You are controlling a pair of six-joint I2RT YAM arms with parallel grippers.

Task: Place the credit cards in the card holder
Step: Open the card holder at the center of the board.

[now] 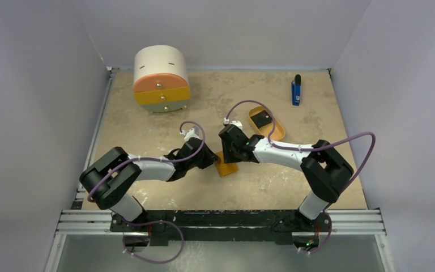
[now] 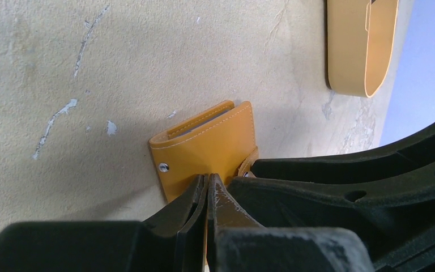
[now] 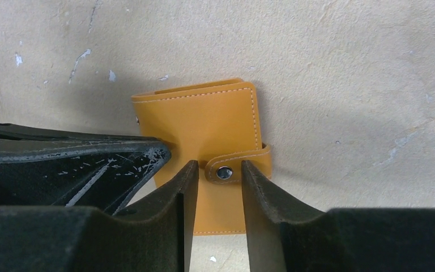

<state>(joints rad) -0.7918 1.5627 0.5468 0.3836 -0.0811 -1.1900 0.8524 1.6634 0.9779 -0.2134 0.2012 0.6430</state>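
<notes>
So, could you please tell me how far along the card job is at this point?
Nothing is done yet: the card holder is snapped shut, and a black card lies in the tan tray. In hand: the left claw pinches the holder's edge while the right claw stands open astride the snap strap. Left: unsnap, open it, fetch the cards and slot them in.

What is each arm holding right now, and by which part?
Left gripper: jaws shut on the card holder, at its edge nearest that arm. Right gripper: nothing held, jaws open astride the snap tab.
</notes>
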